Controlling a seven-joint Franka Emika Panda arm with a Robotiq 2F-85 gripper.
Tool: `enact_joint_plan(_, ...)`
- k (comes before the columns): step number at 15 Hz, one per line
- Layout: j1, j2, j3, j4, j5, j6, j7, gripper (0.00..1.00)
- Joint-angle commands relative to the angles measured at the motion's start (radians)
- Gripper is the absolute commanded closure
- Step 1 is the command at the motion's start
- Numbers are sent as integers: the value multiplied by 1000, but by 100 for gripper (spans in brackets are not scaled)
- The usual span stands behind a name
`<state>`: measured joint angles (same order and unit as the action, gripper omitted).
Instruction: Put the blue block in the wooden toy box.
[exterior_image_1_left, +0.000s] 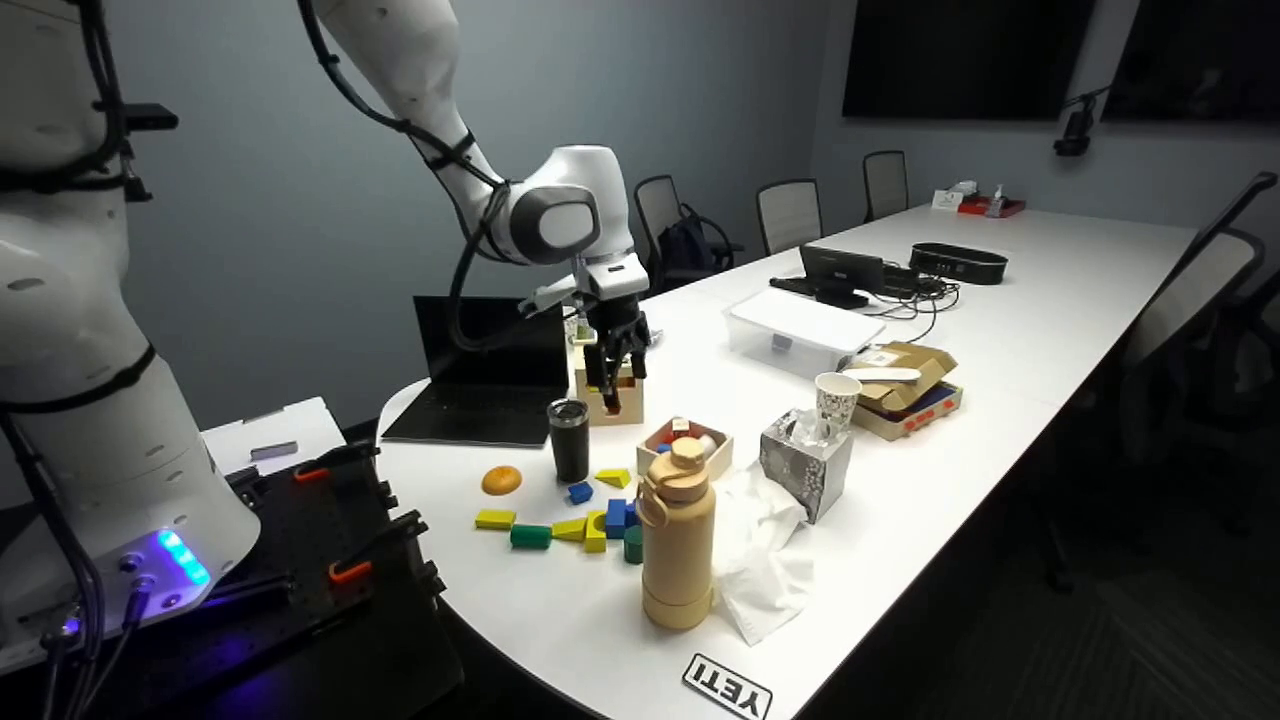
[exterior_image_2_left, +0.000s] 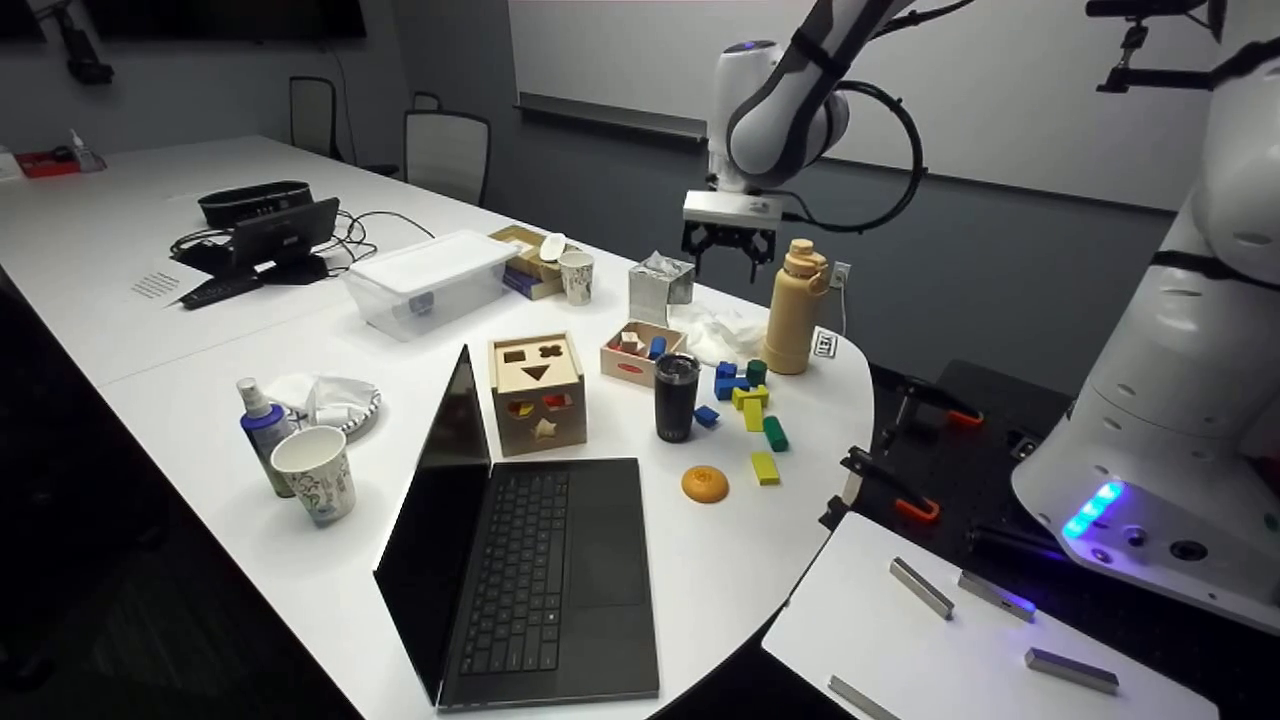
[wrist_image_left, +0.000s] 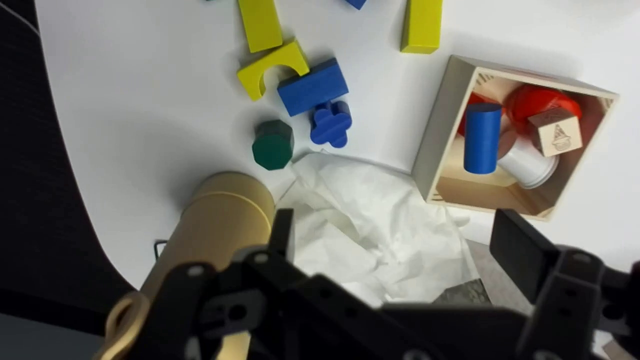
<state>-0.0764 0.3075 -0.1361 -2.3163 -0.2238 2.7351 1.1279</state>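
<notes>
Landmark: tan bottle, upright on the tabletop. Pincer hangs above the tabletop, left of the bottle's top in both exterior views. Fingers spread wide apart; grip empty. Wooden toy box stands well apart from the bottle, to its left in an exterior view; yellow and red show through its side cut-outs.

(a) rectangular blue block and (b) clover-shaped blue block: side by side, near the bottle.
(c) lone blue block: farther from the bottle, just beside the black tumbler.
(d) blue cylinder: inside the open tray, white tissues lying between tray and bottle.

Cannot tell which of these four the task means; all are outside the toy box. Dark green block: just beside the bottle.
</notes>
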Motion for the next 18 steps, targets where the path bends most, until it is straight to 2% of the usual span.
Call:
enact_joint_plan(1,53,111,-46,37,97,62,44,0)
enact_joint_plan(5,83,207,-69,51,211,123,32,0)
enact_joint_plan(13,177,375,-148,89,322,216,36,0)
enact_joint_plan(18,206,457,-171,122,384,267,30,0)
